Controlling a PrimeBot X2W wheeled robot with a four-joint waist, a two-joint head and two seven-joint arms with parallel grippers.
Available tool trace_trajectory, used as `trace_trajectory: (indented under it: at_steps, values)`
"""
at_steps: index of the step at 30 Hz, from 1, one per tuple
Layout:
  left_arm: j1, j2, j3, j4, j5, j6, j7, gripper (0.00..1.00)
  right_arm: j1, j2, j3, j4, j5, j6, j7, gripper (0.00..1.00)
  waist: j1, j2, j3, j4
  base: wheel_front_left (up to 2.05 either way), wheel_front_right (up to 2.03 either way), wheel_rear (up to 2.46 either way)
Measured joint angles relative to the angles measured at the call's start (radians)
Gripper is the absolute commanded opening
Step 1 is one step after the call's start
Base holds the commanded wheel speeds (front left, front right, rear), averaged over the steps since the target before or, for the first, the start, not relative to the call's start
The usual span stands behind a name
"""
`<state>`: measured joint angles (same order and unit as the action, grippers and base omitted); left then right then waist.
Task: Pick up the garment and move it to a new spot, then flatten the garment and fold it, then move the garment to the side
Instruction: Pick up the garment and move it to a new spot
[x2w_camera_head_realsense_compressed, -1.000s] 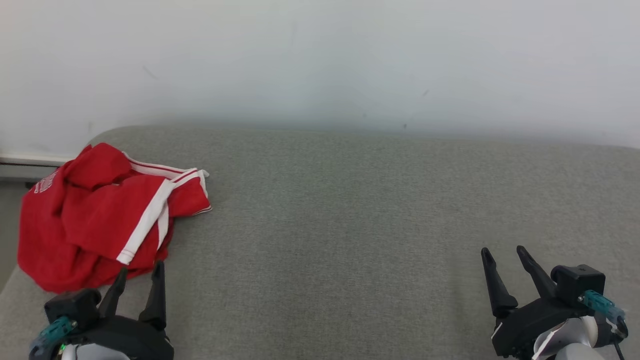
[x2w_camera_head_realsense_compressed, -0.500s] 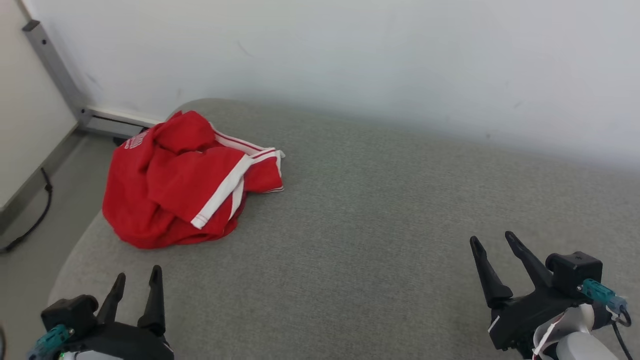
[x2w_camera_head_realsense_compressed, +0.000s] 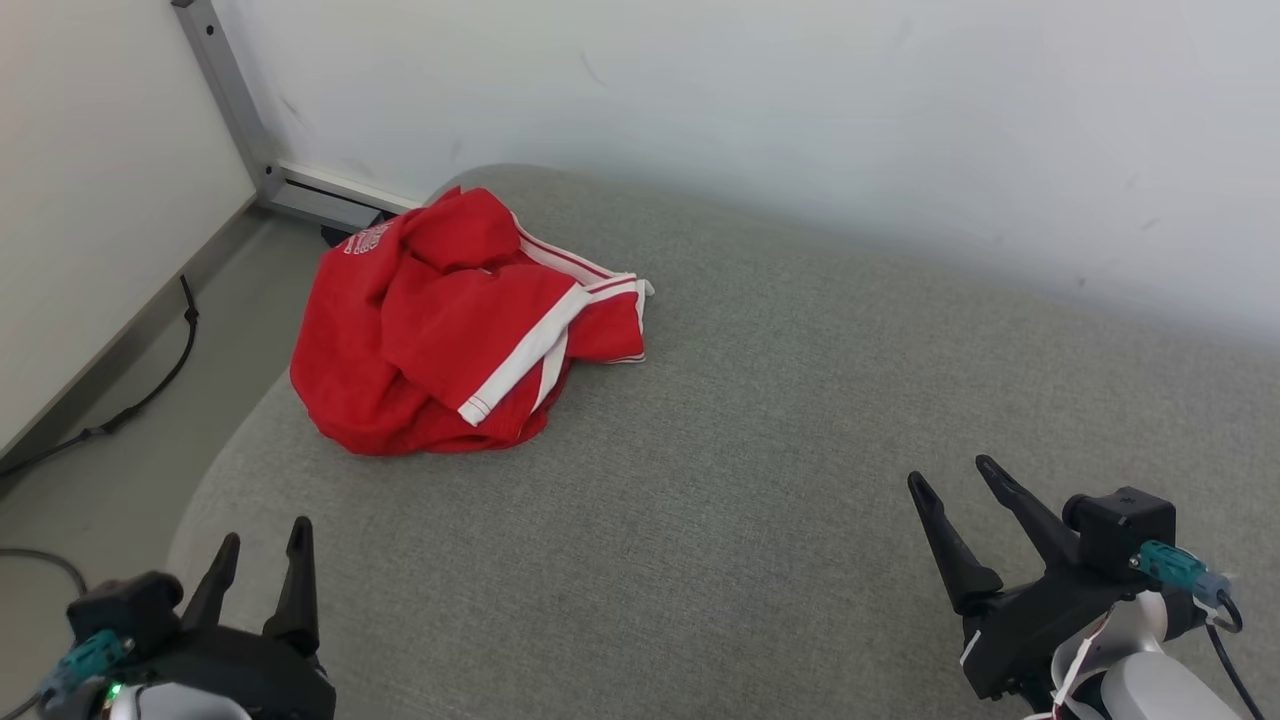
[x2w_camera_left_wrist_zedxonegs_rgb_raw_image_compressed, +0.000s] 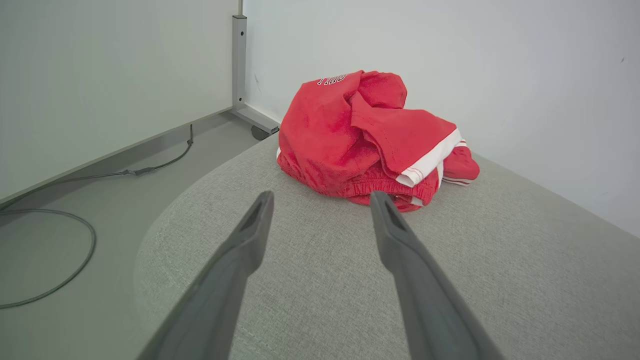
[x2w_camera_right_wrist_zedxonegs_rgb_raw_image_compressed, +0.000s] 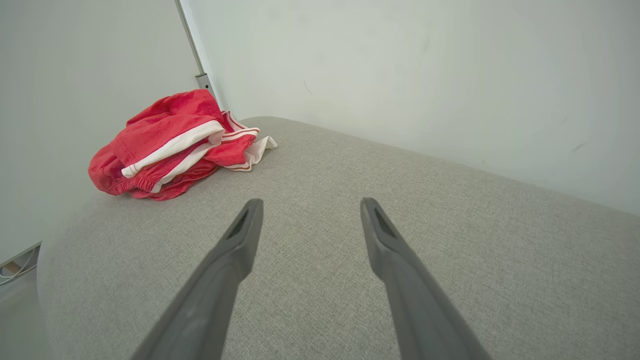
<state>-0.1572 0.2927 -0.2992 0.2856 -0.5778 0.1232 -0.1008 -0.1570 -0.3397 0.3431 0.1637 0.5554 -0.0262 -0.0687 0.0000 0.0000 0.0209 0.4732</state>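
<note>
Garment lies in a crumpled red heap with white stripes at the far left corner of the grey cushion, close to the wall. Its folds hide its shape from you, so you cannot tell front from back or where the openings are. White lettering on the heap's far left side is too small to read. An elastic hem shows along the near edge in the left wrist view and the right wrist view.

Your left gripper hovers near the cushion's near left edge, short of the garment, jaws spread wide with nothing between them. Your right gripper sits well apart at the near right, also wide and empty. Both wrists are cut off by the bottom edge. The cushion runs out of frame on the right.
</note>
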Motion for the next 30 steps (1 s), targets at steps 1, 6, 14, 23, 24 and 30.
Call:
trace_trajectory:
  at_steps: [1,6,14,23,24,30]
  values:
    - [-0.006,-0.001,-0.003,0.001,-0.001,0.0,0.007,1.0,0.0,0.0,0.001,-0.004,0.0,0.0,0.005,1.0,0.0,0.0001,0.004,-0.002,0.0,0.0,0.0]
    - [-0.072,-0.016,-0.015,0.015,-0.007,-0.002,0.038,1.0,0.007,-0.002,0.006,-0.045,0.0,0.0,0.017,1.0,0.0,0.0001,0.032,-0.012,0.0,0.0,0.0]
    - [-0.258,-0.037,-0.038,0.075,-0.037,-0.037,0.162,1.0,0.005,-0.04,0.022,-0.144,-0.022,0.0,0.061,1.0,0.0001,0.0001,0.103,-0.019,0.0,0.0,0.0]
    - [-0.497,0.01,-0.043,0.18,-0.036,-0.053,0.304,1.0,-0.029,-0.056,0.054,-0.226,-0.041,0.0,0.115,1.0,0.0002,0.0001,0.201,-0.063,0.0,0.0,0.0]
    - [-0.511,0.014,-0.045,0.193,-0.033,-0.053,0.317,1.0,-0.038,-0.056,0.058,-0.231,-0.046,0.0,0.123,1.0,0.0002,0.0001,0.209,-0.073,0.0,0.0,0.0]
    - [-0.572,0.029,-0.069,0.265,-0.001,-0.062,0.366,1.0,-0.061,-0.057,0.072,-0.241,-0.05,0.005,0.149,1.0,0.0002,0.0002,0.254,-0.144,0.0,0.0,0.0]
